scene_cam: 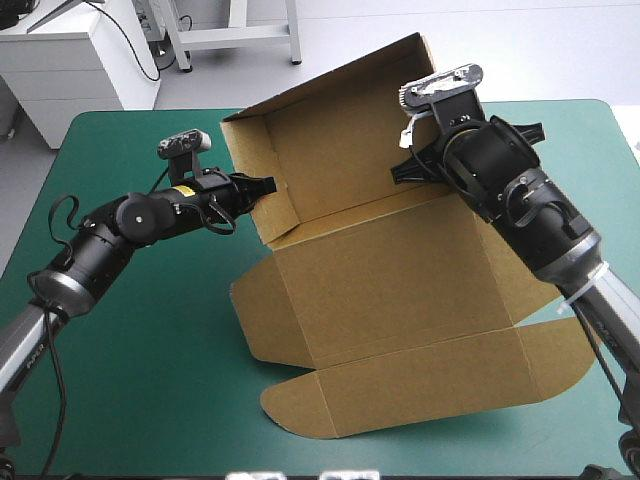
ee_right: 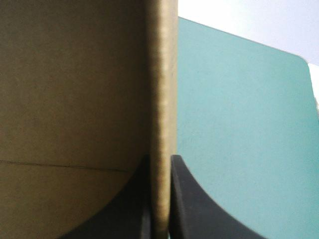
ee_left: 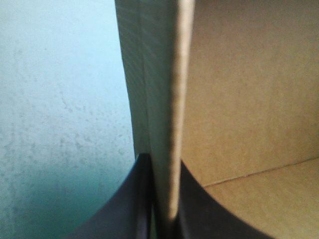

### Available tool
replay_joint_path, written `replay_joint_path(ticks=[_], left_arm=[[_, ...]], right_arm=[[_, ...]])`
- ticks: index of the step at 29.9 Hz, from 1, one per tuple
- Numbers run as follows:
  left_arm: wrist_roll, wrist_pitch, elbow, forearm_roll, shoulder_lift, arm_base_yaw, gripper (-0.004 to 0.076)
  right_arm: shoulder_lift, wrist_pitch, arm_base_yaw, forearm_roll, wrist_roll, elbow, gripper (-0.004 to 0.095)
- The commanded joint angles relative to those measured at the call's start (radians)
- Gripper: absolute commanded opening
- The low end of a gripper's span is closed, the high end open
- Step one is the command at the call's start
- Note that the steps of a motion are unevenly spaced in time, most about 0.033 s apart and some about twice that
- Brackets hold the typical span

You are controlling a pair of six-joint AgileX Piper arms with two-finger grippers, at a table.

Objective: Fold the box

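While two end effectors (scene_cam: 268, 186) (scene_cam: 403, 168) each pinch one wall, one box (scene_cam: 390, 290) stands half-raised.

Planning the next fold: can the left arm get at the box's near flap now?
Probably not yet. The left gripper is shut on the raised side wall of the box; it must let go first. The table toward the near flap looks free.

My worktop (scene_cam: 95, 150) lies under a teal-green cover (scene_cam: 150, 400) with rounded corners, in bright, even light. Past its far edge I see a pale grey floor (scene_cam: 520, 50). At the far left stands a white cabinet (scene_cam: 70, 75). Just beside the cabinet, the legs of a pale metal frame (scene_cam: 240, 38) rest on the floor.
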Motion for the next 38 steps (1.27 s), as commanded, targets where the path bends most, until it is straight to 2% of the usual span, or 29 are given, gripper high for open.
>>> replay_joint_path(ticks=[1,2,5,12,16,27,38], left_arm=[[-0.2,0.166,-0.149,0.204,-0.005,-0.019,-0.0009],[-0.252,0.247,-0.199,0.29,0.02,-0.019,-0.0009],[-0.277,0.435,-0.314,0.431,0.091,-0.039,-0.0009],[-0.292,0.659,-0.531,0.542,0.257,-0.095,-0.0009],[-0.307,0.796,-0.629,0.642,0.364,-0.11,-0.0008],[-0.307,0.795,-0.658,0.575,0.511,-0.121,-0.0008],[-0.307,0.795,-0.658,0.53,0.535,-0.119,-0.0008]], right_arm=[[-0.032,0.001,-0.054,0.121,0.022,-0.029,-0.0001],[-0.032,-0.003,-0.076,0.147,0.014,-0.029,0.0],[-0.019,-0.009,-0.129,0.212,-0.01,-0.029,0.0],[0.058,0.006,-0.235,0.396,-0.085,-0.023,-0.0001],[0.112,-0.008,-0.273,0.425,-0.097,0.035,-0.0001],[0.157,-0.161,-0.325,0.591,-0.154,0.317,-0.0001],[0.16,-0.189,-0.328,0.606,-0.167,0.359,-0.0001]])
